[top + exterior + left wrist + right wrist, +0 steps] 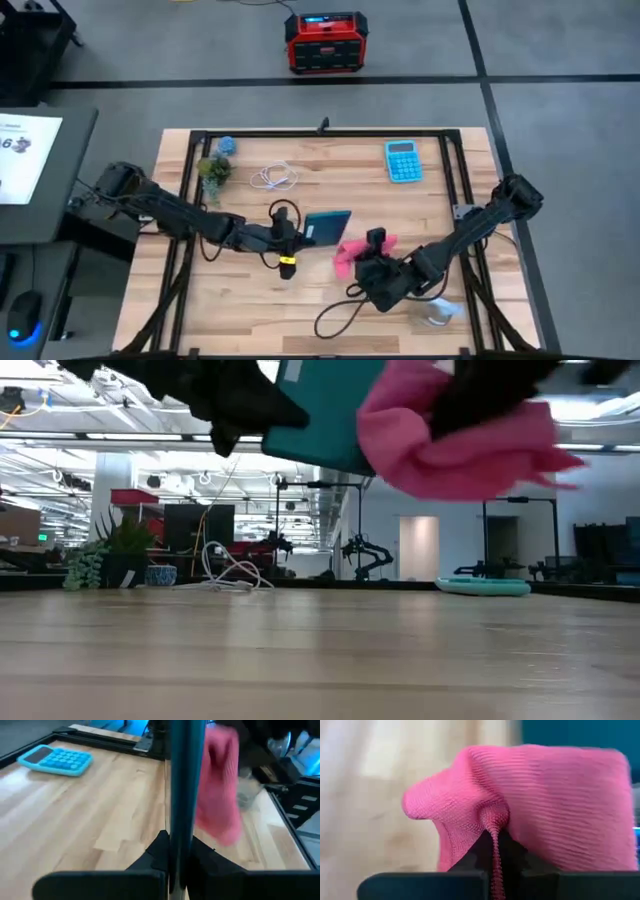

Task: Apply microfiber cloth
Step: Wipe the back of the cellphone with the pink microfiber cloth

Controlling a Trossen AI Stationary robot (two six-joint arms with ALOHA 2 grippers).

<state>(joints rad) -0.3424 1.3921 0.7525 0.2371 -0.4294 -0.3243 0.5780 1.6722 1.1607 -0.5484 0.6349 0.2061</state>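
Observation:
The bright pink microfiber cloth point(352, 254) hangs bunched above the middle of the table, with my right gripper point(368, 252) shut on it. Just left of it is a flat teal device point(327, 227), held in the air by my left gripper point(300, 237), which is also shut. In the left wrist view the device point(181, 790) shows edge-on, with the cloth point(220, 790) close beside one face. The low view shows device point(320, 405) and cloth point(460, 440) both clear of the tabletop. My left gripper pinches the teal device by its left edge point(179, 837) between its two fingers, coming level from the table's left. The device stands on its edge in the hold, lifted clear of the table. My right gripper pinches a gathered fold of the pink cloth point(493, 827) between its two fingers, coming from the table's right side. The rest of the cloth bulges out past the fingertips toward the device, slack and clear of the table.
A blue calculator point(403, 160) lies at the far right. A white cable point(273, 179), a small plant point(214, 170) and a small blue thing point(226, 146) are at the far left. A black cable point(335, 312) and a clear object point(440, 312) lie near the front edge.

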